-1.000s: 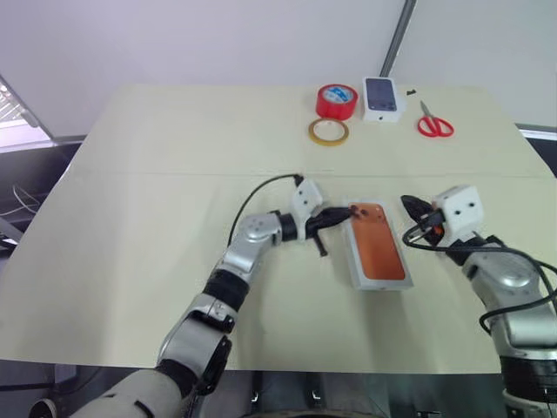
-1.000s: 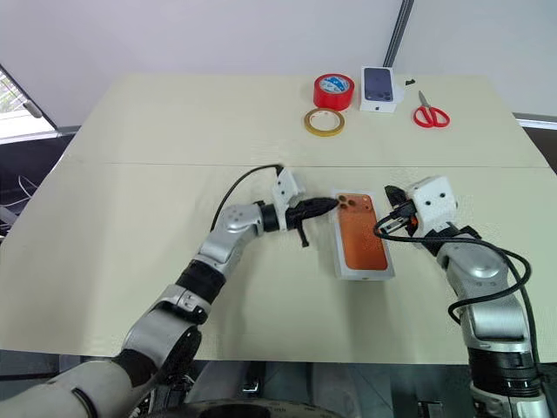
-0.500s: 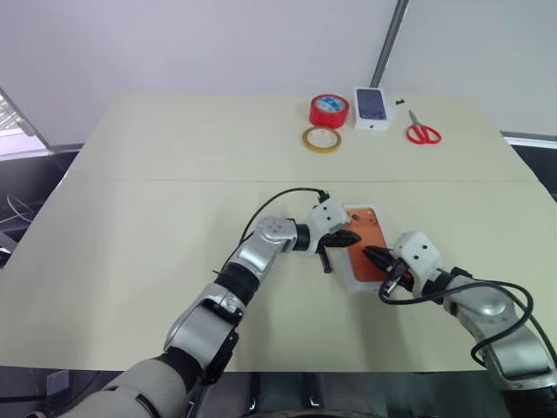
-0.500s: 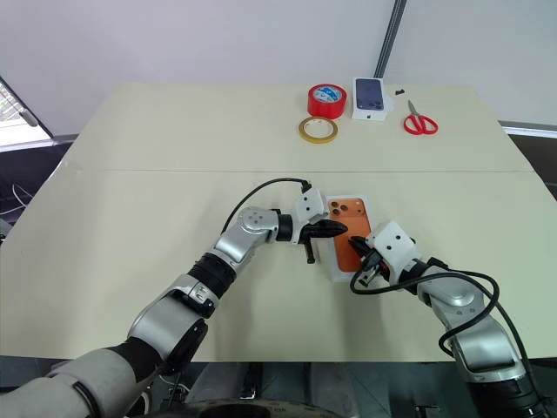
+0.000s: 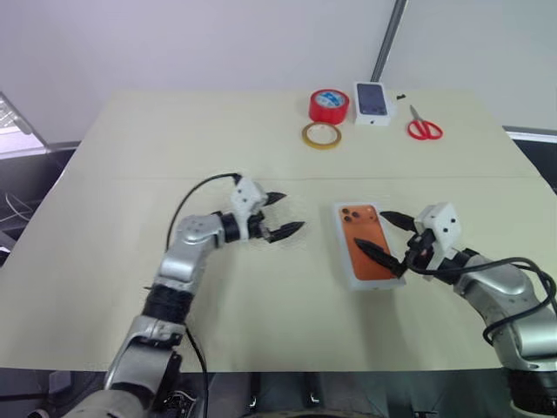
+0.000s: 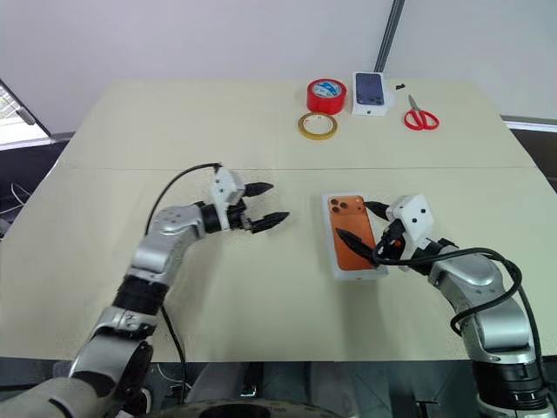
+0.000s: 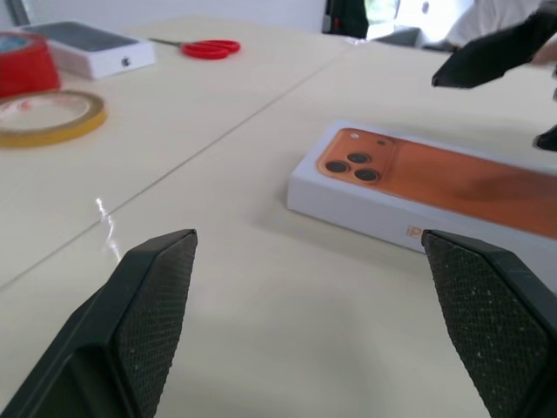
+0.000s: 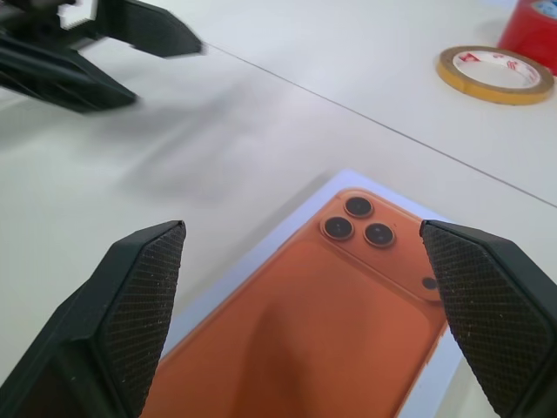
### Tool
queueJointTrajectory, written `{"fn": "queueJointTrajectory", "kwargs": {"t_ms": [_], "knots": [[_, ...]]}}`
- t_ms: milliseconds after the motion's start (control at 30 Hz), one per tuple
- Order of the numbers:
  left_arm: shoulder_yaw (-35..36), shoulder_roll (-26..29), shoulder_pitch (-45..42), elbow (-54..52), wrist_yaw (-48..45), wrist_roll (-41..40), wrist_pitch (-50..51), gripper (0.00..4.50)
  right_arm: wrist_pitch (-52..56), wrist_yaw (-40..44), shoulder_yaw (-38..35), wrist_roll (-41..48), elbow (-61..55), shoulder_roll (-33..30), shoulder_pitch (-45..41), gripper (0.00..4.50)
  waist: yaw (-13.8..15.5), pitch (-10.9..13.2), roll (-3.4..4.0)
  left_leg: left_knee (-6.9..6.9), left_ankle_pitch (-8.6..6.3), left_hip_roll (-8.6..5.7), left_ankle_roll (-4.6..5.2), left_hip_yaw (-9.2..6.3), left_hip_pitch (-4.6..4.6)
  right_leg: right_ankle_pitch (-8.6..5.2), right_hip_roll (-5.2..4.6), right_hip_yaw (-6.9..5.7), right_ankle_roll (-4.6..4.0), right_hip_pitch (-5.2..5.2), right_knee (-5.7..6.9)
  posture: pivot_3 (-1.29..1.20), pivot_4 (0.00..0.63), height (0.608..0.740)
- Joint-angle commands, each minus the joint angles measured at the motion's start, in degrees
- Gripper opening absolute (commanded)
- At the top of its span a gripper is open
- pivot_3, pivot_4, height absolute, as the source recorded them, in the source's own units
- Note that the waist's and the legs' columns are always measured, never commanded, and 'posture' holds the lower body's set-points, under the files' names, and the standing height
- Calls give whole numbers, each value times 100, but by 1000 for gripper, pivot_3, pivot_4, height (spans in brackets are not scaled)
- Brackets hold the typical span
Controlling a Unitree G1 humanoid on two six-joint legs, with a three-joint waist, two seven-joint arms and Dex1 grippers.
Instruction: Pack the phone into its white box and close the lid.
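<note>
Orange phone (image 5: 366, 242): pictured back up, lenses toward the far end, on the lid of the closed white box (image 5: 345, 265) near the middle of the beige table (image 5: 130, 174).
Left gripper (image 5: 280, 215): jaws spread wide, empty, well apart from the box on its left.
Right gripper (image 5: 385, 233): fingers wide open, poised at the box's right edge; seemingly not touching.
Far edge: red tape roll (image 5: 329, 105), yellow tape ring (image 5: 321, 134), small white box (image 5: 372, 102), red scissors (image 5: 425, 128).
</note>
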Motion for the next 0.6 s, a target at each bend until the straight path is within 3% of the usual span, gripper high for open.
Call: {"fn": "queueJointTrajectory", "kwargs": {"t_ms": [33, 300, 500, 600], "knots": [[418, 420, 250, -634, 39, -338, 306, 4455, -87, 294, -216, 169, 122, -197, -171, 4500, 1, 1, 1, 0, 0, 0, 0, 0, 0, 0, 0, 0, 0, 0, 0, 0, 150, 740], [1073, 1365, 1224, -1069, 9, -697, 644, 4455, -208, 982, -262, 140, 422, -639, -66, 4500, -6, 7, 11, -4, -1, 0, 0, 0, 0, -1, -4, 0, -2, -1, -4, 0, 150, 740], [1361, 1691, 1648, -1149, 109, -820, 714, 4455, -395, 1242, -517, 102, 894, -927, 57, 4500, 4, 9, 15, -4, -1, 0, 1, 0, -1, -1, -6, -1, -3, 2, -10, 0, 150, 740], [1463, 1750, 1858, -1098, 179, -680, 263, 4455, -499, 1441, -706, 125, 1119, -1056, 206, 4500, 0, 12, 18, -8, -2, 0, 1, 1, -1, -1, -7, 0, -3, 1, -13, 0, 150, 740]]}}
